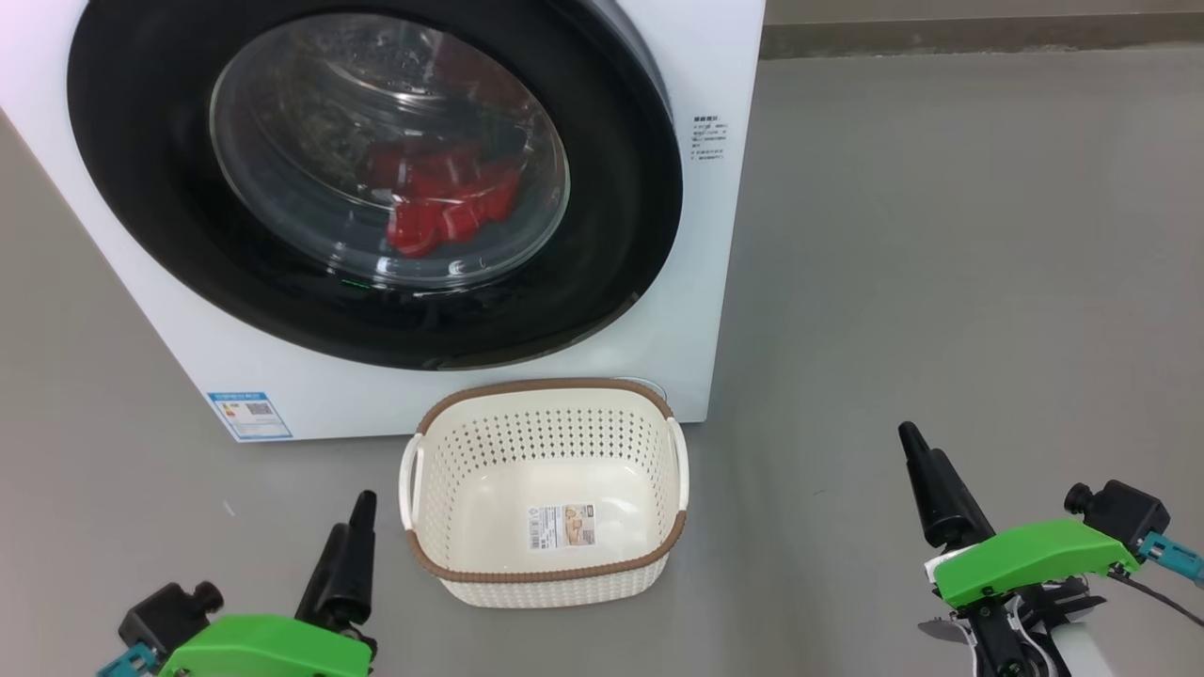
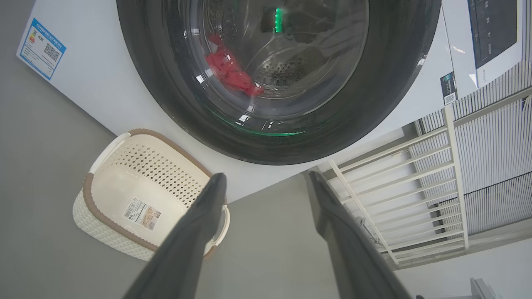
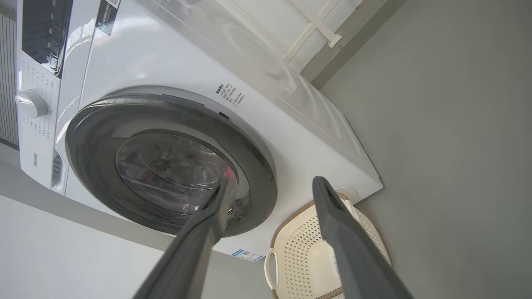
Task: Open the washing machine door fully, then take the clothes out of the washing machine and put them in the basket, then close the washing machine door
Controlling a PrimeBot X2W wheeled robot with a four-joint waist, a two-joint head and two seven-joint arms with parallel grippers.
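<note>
Grey floor (image 1: 941, 235); basket (image 1: 546, 385) at six o'clock under closed washing machine door (image 1: 621, 188); left gripper (image 2: 267, 175), right gripper (image 3: 272, 180) spread, flanking low.

Two dark-fingered hands under green covers

The left hand (image 1: 350, 519) and right hand (image 1: 920, 449) are each built with two long, tapered black fingers (image 1: 941, 498), a bright green moulded cover (image 1: 1025, 557), a black block (image 1: 1124, 512) topped by a round knob, and a teal connector (image 1: 1171, 555); a thin dark cable (image 1: 1159, 599) is seen trailing from the right one.
</note>
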